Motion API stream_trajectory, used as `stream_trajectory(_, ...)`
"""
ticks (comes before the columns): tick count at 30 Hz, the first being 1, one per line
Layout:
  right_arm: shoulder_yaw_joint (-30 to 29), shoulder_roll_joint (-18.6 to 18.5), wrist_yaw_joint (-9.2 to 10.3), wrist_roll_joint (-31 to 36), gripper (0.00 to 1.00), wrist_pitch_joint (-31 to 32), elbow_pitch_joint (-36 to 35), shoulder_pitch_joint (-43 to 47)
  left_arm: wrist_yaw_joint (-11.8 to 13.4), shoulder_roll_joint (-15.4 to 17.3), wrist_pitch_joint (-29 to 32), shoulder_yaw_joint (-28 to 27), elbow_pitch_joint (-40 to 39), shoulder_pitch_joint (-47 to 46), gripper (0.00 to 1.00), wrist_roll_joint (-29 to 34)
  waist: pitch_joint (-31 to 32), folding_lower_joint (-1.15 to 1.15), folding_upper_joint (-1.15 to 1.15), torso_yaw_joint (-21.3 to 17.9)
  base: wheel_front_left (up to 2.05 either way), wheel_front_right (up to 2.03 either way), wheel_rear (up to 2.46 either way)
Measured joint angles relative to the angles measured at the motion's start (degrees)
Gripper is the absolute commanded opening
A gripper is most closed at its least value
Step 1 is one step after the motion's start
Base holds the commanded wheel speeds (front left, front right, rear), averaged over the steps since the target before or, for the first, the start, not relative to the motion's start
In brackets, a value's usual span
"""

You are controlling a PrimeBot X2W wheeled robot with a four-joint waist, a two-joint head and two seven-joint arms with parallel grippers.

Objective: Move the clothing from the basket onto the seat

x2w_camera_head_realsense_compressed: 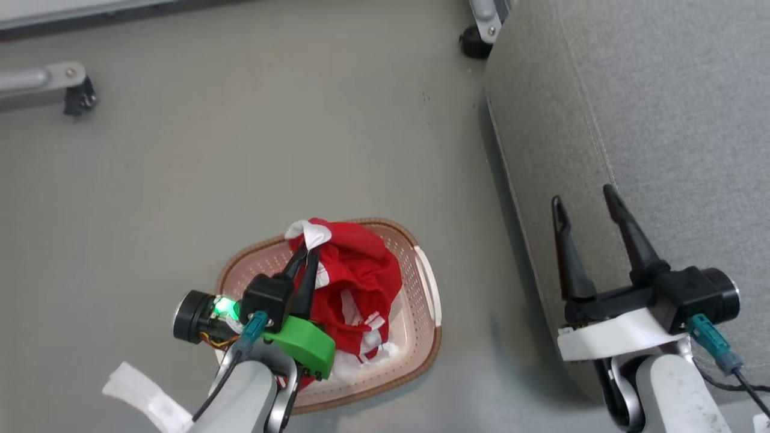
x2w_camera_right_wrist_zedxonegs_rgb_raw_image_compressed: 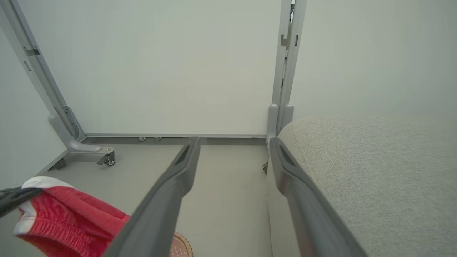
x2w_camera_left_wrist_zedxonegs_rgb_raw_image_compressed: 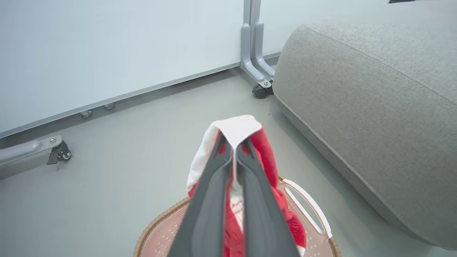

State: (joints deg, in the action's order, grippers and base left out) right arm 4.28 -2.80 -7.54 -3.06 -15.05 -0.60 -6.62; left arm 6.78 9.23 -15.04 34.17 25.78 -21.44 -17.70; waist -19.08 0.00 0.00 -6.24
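**One pinch on limp clothing [x2w_camera_head_realsense_compressed: 355, 270], most of it down in the basket [x2w_camera_head_realsense_compressed: 436, 352]**

Pinches a white fold [x2w_camera_head_realsense_compressed: 307, 231] of the clothing with the left tool [x2w_camera_head_realsense_compressed: 307, 255], fingers pressed together on the cloth. Holds the right tool [x2w_camera_head_realsense_compressed: 582, 197] spread, gripping nothing, above the near edge of the seat [x2w_camera_head_realsense_compressed: 662, 120]. Has the basket on the floor [x2w_camera_head_realsense_compressed: 240, 150] beside the seat and apart from it, with just the pinched top raised above the rim.

Looks soft, light and limp: likely to drape, stretch out and trail on lifting, not to come up as one lump. Seems in no way fragile. Seems slick enough, as sportswear, to slide out of a thin pinch. Calls for a hold on thick bunched cloth, a hem or an elastic band, rather than a loose corner. May hide more than one garment tangled together, so may drag a second piece along or snag on the rim.

Gives, in the head view, the whole heap, the striped trim [x2w_camera_head_realsense_compressed: 370, 328] low in the basket and the floor to cross toward the seat. Gives, in the left wrist view, the grip itself: fold draped over both fingertips [x2w_camera_left_wrist_zedxonegs_rgb_raw_image_compressed: 219, 157], cloth sandwiched between, a white handle [x2w_camera_left_wrist_zedxonegs_rgb_raw_image_compressed: 307, 207] below. Gives, in the right wrist view, a side look: a gathered, elastic-looking red band [x2w_camera_right_wrist_zedxonegs_rgb_raw_image_compressed: 68, 221] held up, and the rounded seat top just beside one finger of the right tool.
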Motion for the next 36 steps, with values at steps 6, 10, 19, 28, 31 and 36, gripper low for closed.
stream_trajectory(6,0.8,0.0,0.00,-0.1,1.00,0.0,1.6,3.7,-0.1,-1.1,0.0,-4.7,-6.5,7.3,0.00,3.4,7.4,0.00,0.00,1.7,0.00,0.00,0.00)
stream_trajectory(10,1.7,0.0,0.00,-0.5,1.00,0.0,2.2,6.6,-0.8,-1.9,0.0,-6.6,-9.7,10.1,0.00,5.0,11.8,0.00,0.00,2.8,0.00,0.00,0.00)
stream_trajectory(19,5.2,0.0,0.00,-1.6,1.00,0.0,2.3,9.2,-2.7,-2.9,0.0,-9.8,-15.2,12.6,0.00,8.4,18.6,0.00,0.00,4.8,0.00,0.00,0.00)
stream_trajectory(28,12.0,-1.6,0.00,-6.5,1.00,0.0,2.4,10.0,-4.6,-3.4,0.0,-10.3,-18.6,12.9,0.00,10.4,21.4,0.00,0.00,5.7,0.00,0.00,0.00)
stream_trajectory(31,16.0,-3.2,0.00,-7.0,1.00,0.0,2.9,9.6,-5.4,-3.8,0.0,-9.9,-19.4,12.6,0.00,10.7,21.6,0.00,0.00,5.8,0.00,0.00,0.00)
stream_trajectory(36,20.5,-3.7,0.00,-6.5,1.00,0.0,5.0,6.3,-7.0,-4.5,0.0,-8.0,-19.9,10.5,0.00,11.2,21.3,0.00,0.00,5.6,0.00,0.00,0.00)
